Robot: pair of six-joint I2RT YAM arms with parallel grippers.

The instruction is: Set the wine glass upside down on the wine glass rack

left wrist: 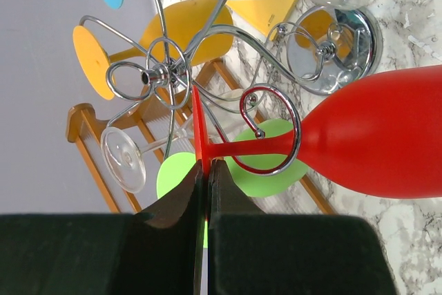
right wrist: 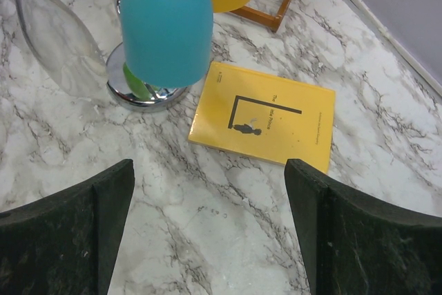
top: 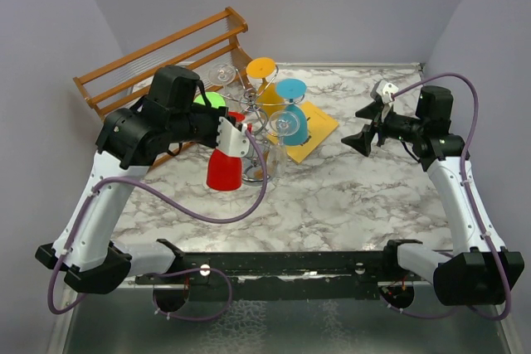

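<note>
Wooden shelf rack (top: 158, 60): stands at the far left of the desk (top: 348, 196), behind the left arm; no part in the job.
Left hand (left wrist: 207, 170): pressed together on the thin foot (left wrist: 198, 122) of the wine glass (left wrist: 387, 139), gripping the disc edge-on, right at its rim.
Where the wine glass is: off the desk beside the wine glass rack (left wrist: 162, 74), bowl hanging down in the top view. Its stem (left wrist: 242, 148) appears to sit inside one curled arm (left wrist: 293, 126), with the foot not yet resting on the wire.
Risk, grip: so little of the foot is pinched that a nudge from the wire would probably twist the disc out, and the glass would drop bowl-first.
Risk, release: if the foot is let go before it bears on the curl, the stem could slide out through the curl's open mouth.
Risk, neighbours: the green glass (top: 212, 99), blue glass (right wrist: 166, 22) and clear glass (right wrist: 55, 43) hang close by, so a swinging bowl could knock them.
Look of the wine glass: opaque glossy red, long tulip bowl, slim stem, flat round foot.
Book (right wrist: 266, 112): yellow, flat on the desk right of the rack's base.
Right hand (right wrist: 210, 191): spread wide, nothing between its fingers, well apart from the rack.
</note>
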